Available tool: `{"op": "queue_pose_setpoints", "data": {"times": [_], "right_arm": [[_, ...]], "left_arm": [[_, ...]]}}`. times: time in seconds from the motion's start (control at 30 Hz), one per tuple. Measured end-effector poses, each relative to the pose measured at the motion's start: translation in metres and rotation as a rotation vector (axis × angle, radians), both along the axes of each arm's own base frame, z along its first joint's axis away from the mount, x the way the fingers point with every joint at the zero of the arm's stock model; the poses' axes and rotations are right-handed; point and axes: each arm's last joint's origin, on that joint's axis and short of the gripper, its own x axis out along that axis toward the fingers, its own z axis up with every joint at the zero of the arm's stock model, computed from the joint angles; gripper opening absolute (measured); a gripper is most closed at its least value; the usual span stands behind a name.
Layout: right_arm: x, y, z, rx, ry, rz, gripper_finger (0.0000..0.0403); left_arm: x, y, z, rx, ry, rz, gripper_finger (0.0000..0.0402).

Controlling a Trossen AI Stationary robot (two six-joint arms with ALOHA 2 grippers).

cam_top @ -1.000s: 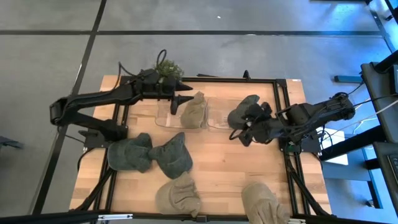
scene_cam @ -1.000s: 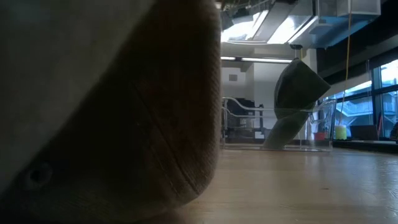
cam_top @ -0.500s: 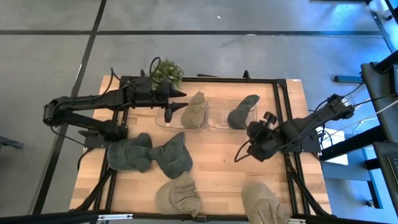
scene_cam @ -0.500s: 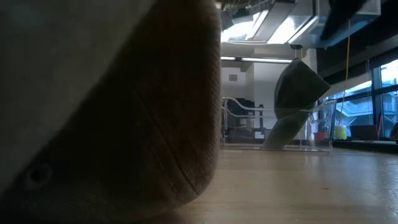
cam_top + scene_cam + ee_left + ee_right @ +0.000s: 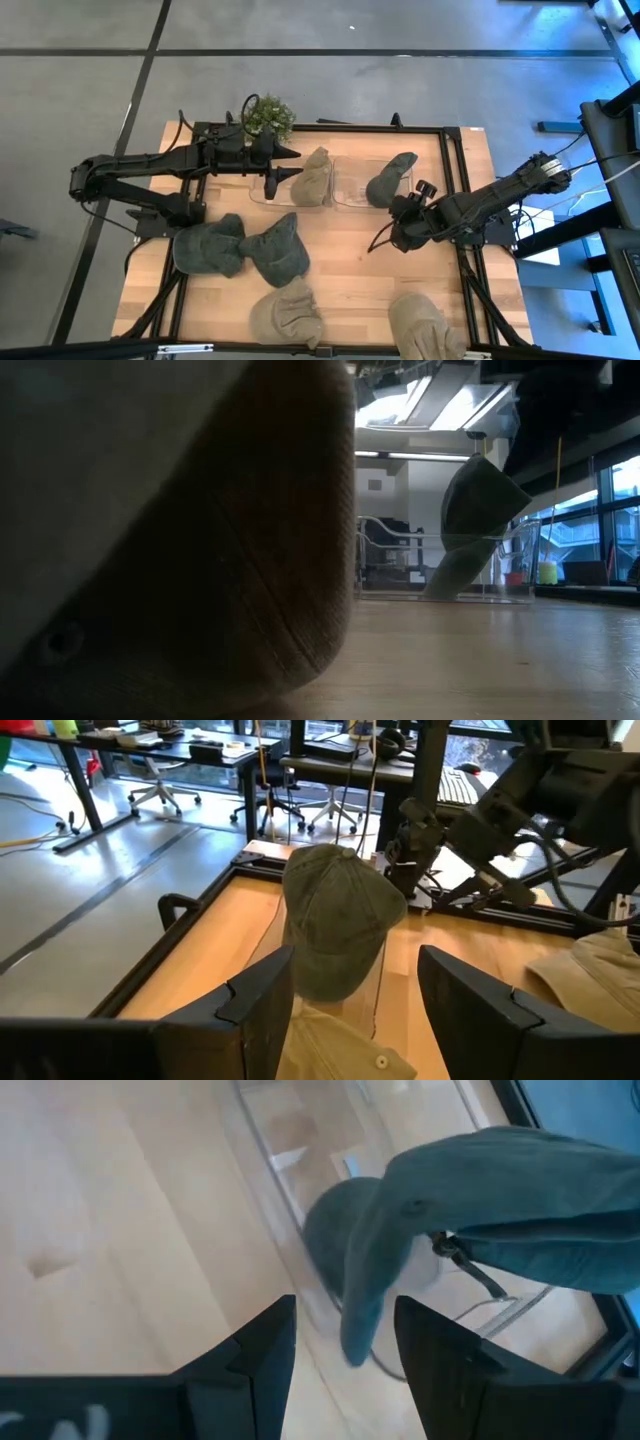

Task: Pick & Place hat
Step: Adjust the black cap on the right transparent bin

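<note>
A green hat (image 5: 390,178) stands in the right clear bin (image 5: 352,196), its crown sticking up above the rim (image 5: 480,510). A tan hat (image 5: 312,177) lies in the left clear bin (image 5: 262,192). My left gripper (image 5: 275,182) is open just left of the tan hat. In its wrist view its fingers (image 5: 355,992) stand over the tan hat (image 5: 335,1045), with the green hat (image 5: 338,928) beyond. My right gripper (image 5: 392,236) hangs open near the green hat's near side. Its wrist view (image 5: 345,1350) shows the green hat (image 5: 480,1185) ahead, apart from the fingers.
Two dark green hats (image 5: 210,250) (image 5: 275,250) and two tan hats (image 5: 287,312) (image 5: 425,325) lie on the table's near half. A small plant (image 5: 268,110) stands at the far edge. A black frame (image 5: 452,190) borders the table. One tan hat (image 5: 170,540) fills the low view's left.
My right gripper has drawn back from the green hat toward the near edge, and moved lower. The hat has stayed standing in the right bin. My left gripper has pulled back a little toward the left and the near edge beside the tan hat.
</note>
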Motion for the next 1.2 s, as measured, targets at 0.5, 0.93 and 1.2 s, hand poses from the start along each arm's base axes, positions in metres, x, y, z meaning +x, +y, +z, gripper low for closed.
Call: {"op": "queue_pose_setpoints", "data": {"times": [0.5, 0.93, 1.2], "right_arm": [[0.013, -0.031, -0.001, -0.027, 0.080, 0.059, 0.0011], [0.000, -0.044, 0.002, -0.054, 0.251, 0.034, 0.0005], [-0.007, -0.047, 0.013, -0.130, 0.315, 0.027, 0.0004]], "left_arm": [[0.000, 0.000, 0.000, 0.012, 0.006, -0.004, 0.0206], [0.000, 0.000, -0.001, 0.012, 0.008, -0.003, 0.0206], [0.000, 0.000, -0.001, 0.021, 0.010, 0.013, 0.0206]]}}
